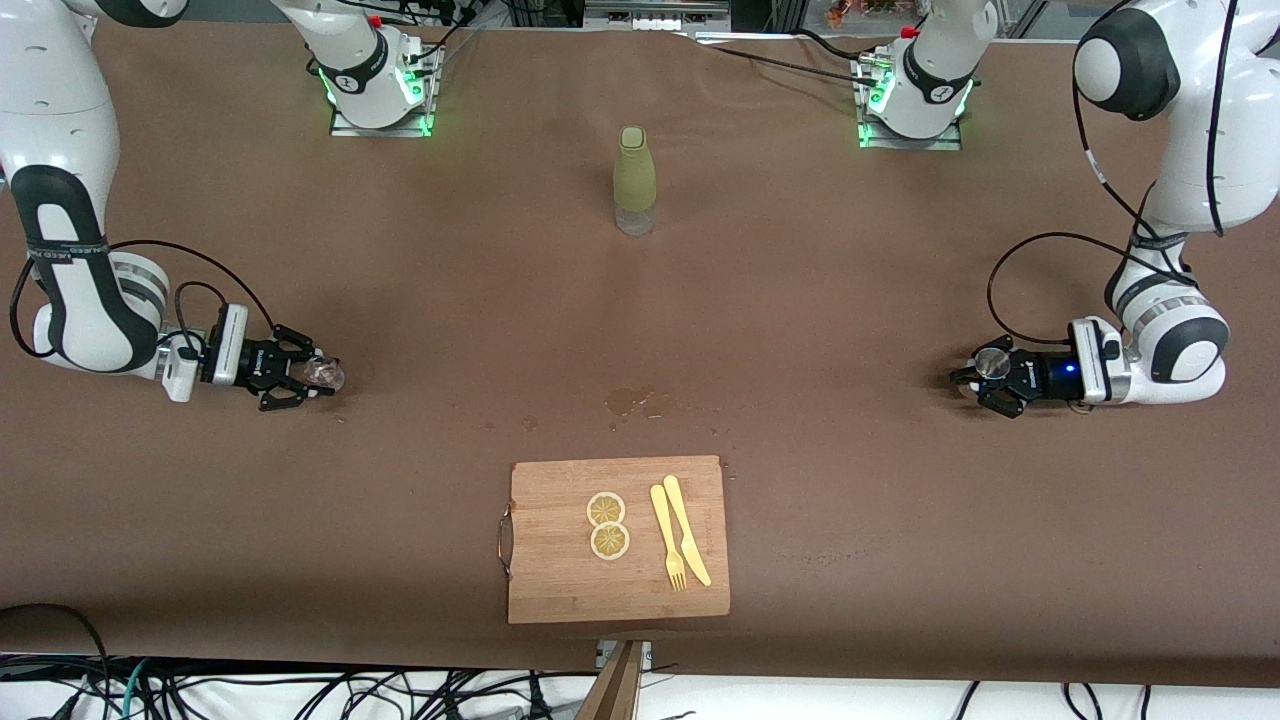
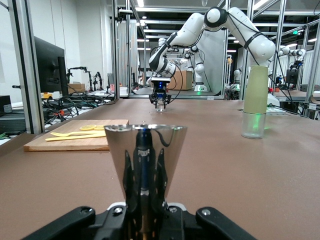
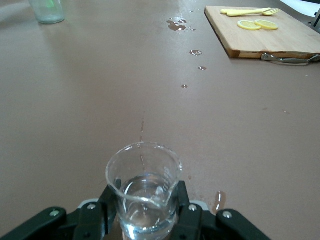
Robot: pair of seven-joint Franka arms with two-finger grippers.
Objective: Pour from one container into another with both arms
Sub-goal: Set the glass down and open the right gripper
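The glass beaker [image 3: 143, 192], part-filled with clear liquid, stands upright in the right gripper [image 1: 300, 375], which is clamped on its lower body, low over the counter [image 1: 450, 300] toward the right arm's end, well apart from the cutting board [image 1: 618, 538]. Judged fragile and slippery when wet; a low hold keeps the spout clear for pouring. The metal cup [image 2: 145, 155], a polished flared cone, is clamped at its narrow base by the left gripper [image 1: 975, 378] toward the left arm's end, also well apart from the board. Judged light, stiff and smooth, so liable to twist. Spilled droplets [image 1: 630, 402] lie on the counter just farther from the camera than the board; the green-sleeved bottle [image 1: 634, 180] stands farther still.
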